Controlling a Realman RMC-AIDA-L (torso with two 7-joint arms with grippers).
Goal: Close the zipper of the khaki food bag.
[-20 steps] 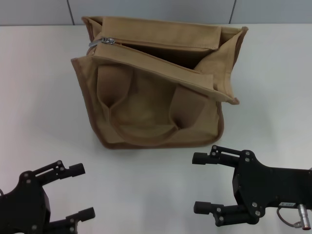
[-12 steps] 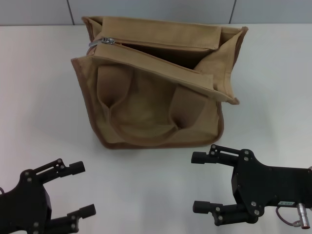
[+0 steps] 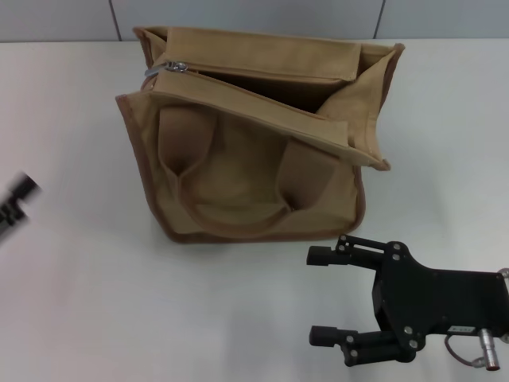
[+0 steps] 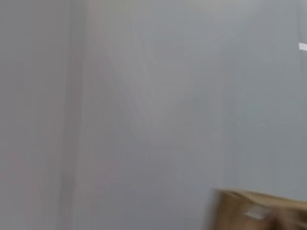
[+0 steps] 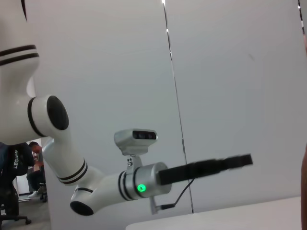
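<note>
The khaki food bag [image 3: 254, 159] stands on the white table [image 3: 199, 318] in the head view, one looped handle lying on its near side. Its top gapes open toward the right end. The zipper's silver slider [image 3: 173, 67] sits at the bag's far left corner. My right gripper [image 3: 314, 296] is open and empty, low over the table just in front of the bag's right corner. My left gripper [image 3: 16, 199] is a blurred streak at the left edge, well clear of the bag; the right wrist view shows it [image 5: 216, 165] held above the table. A corner of the bag [image 4: 259, 211] shows in the left wrist view.
A grey panelled wall [image 3: 238, 16] runs behind the table's far edge, close behind the bag. Bare table lies to both sides of the bag and in front of it. The right wrist view shows my white left arm [image 5: 96, 187] against the wall.
My left gripper has swung from the front left corner up and out to the left edge. My right gripper has shifted slightly left. The bag has not moved.
</note>
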